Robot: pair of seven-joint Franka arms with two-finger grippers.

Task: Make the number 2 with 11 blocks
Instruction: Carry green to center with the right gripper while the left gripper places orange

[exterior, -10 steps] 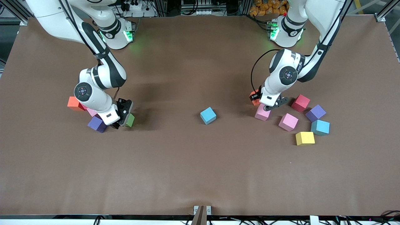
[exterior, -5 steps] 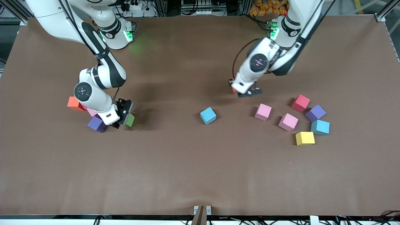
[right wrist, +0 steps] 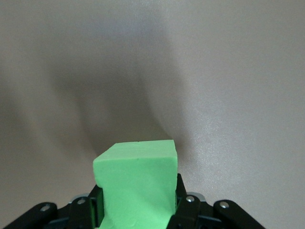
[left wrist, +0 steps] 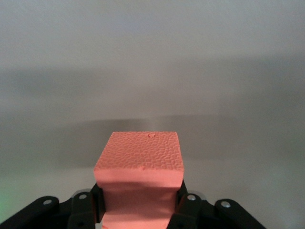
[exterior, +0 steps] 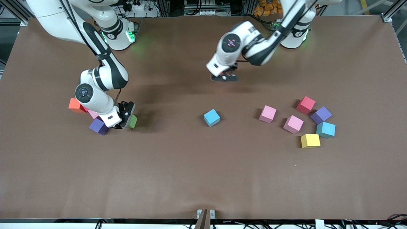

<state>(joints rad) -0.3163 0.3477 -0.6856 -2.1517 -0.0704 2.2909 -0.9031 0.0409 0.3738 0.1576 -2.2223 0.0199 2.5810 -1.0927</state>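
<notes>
Blocks are scattered in two loose groups on the brown table [exterior: 203,178], and no digit is formed yet. One orange block [left wrist: 139,164] is clamped between the shut jaws of the left gripper [exterior: 226,77], which is held in the air over bare table toward the robots' bases. A green block [exterior: 132,121] is gripped by the closed right gripper [exterior: 125,122] low at the table, just beside a purple block [exterior: 98,126], a pink block [exterior: 93,114] and another orange block [exterior: 75,105], which are partly hidden by the right arm. A light blue block [exterior: 211,117] is seen alone near the middle. Toward the left arm's end, two pink blocks [exterior: 267,114] [exterior: 293,124], a red block [exterior: 306,104], a purple one [exterior: 321,114], a light blue one [exterior: 326,129] and a yellow one [exterior: 310,141] are clustered.
</notes>
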